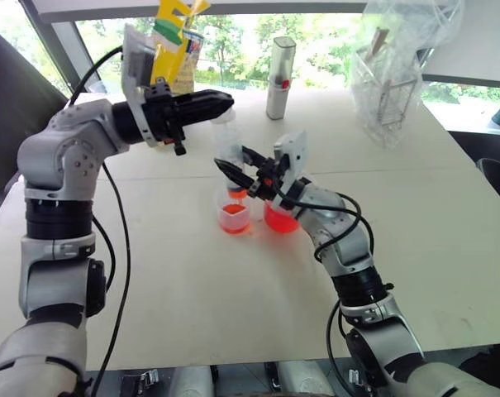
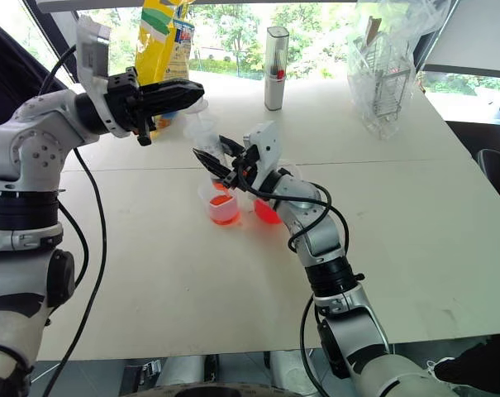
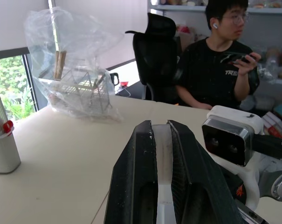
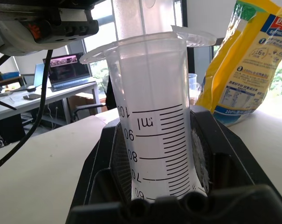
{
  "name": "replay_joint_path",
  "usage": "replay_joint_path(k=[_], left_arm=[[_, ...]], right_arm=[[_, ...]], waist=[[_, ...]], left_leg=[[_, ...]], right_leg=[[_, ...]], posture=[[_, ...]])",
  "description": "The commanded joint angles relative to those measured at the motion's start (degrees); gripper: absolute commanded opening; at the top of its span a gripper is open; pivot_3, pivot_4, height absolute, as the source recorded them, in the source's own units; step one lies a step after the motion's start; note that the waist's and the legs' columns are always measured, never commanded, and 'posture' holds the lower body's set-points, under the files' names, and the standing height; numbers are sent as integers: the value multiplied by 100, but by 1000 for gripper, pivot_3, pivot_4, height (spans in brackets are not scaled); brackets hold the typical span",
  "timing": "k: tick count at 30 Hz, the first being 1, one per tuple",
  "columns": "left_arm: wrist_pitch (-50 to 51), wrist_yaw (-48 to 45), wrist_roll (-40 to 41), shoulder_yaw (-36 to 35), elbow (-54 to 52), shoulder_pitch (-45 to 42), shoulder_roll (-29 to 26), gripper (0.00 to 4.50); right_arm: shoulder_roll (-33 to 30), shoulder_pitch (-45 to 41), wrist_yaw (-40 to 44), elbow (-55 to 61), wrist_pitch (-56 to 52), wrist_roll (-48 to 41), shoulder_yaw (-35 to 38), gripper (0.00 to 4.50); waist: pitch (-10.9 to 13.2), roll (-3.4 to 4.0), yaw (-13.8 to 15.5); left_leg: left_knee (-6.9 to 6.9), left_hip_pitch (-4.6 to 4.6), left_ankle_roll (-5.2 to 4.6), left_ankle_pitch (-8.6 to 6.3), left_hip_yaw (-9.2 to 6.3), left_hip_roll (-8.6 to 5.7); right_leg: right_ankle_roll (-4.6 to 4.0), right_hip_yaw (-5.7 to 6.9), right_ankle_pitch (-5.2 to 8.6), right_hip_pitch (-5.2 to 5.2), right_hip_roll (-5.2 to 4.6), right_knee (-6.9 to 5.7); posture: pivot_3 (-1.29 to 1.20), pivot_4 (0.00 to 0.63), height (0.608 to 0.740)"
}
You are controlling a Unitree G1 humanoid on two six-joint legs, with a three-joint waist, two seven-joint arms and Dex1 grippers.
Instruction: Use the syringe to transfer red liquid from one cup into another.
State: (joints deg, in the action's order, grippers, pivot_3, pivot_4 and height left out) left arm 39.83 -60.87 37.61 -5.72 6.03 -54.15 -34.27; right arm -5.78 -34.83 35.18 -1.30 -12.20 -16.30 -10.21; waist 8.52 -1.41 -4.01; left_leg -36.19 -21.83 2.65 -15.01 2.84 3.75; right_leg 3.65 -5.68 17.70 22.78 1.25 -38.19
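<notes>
- White table (image 1: pixel 192 298) under a row of windows, greenery outside.
- At the far edge: yellow bag (image 1: pixel 177 41) on the left, tall white-grey bottle (image 1: pixel 280 78) in the middle, wire rack wrapped in clear plastic (image 1: pixel 390 83) on the right.
- Around mid-table, two clear cups side by side: smaller cup (image 1: pixel 234 217) on the left, larger beaker (image 1: pixel 276 219) just to its right and partly hidden behind the right arm.
- Red liquid (image 1: pixel 233 225) in the bottom of both.
- Syringe (image 4: pixel 154 93) held roughly upright above the cups, red-stained tip down at the far side of the smaller cup; cannot tell whether dipped into it.
- Right gripper (image 1: pixel 237 165) reaching in from the near right, fingers clamped on the syringe barrel at its printed marks.
- Left gripper (image 1: pixel 225 103) reaching across from the left, pointing right and about level, fingers pressed together on the white plunger top above the barrel.
- Off the table's right side, in the left wrist view: a seated person (image 3: pixel 220 60) in a black shirt holding something small, black office chair (image 3: pixel 154 51) beside.
- Open laptop (image 4: pixel 66 67) on another desk, seen in the right wrist view.
</notes>
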Motion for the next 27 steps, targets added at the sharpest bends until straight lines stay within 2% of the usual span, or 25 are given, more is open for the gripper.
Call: replay_joint_path(k=[1, 27], left_arm=[[-64, 26, -152, 123, -253, 120, -77, 36], [-343, -73, -472, 601, -417, 838, -11, 36]], right_arm=[[28, -145, 17, 373, 35, -71, 63, 1370], [-70, -877, -216, 1233, -981, -755, 669, 1370]], waist=[[0, 0, 4], [0, 0, 1]], left_leg=[[-1, -1, 0, 0, 0, 0], [0, 0, 0, 0, 0, -1]], right_leg=[[0, 0, 0, 0, 0, 0], [0, 0, 0, -3, -1, 4]], posture=[[0, 150, 740], [0, 150, 740]])
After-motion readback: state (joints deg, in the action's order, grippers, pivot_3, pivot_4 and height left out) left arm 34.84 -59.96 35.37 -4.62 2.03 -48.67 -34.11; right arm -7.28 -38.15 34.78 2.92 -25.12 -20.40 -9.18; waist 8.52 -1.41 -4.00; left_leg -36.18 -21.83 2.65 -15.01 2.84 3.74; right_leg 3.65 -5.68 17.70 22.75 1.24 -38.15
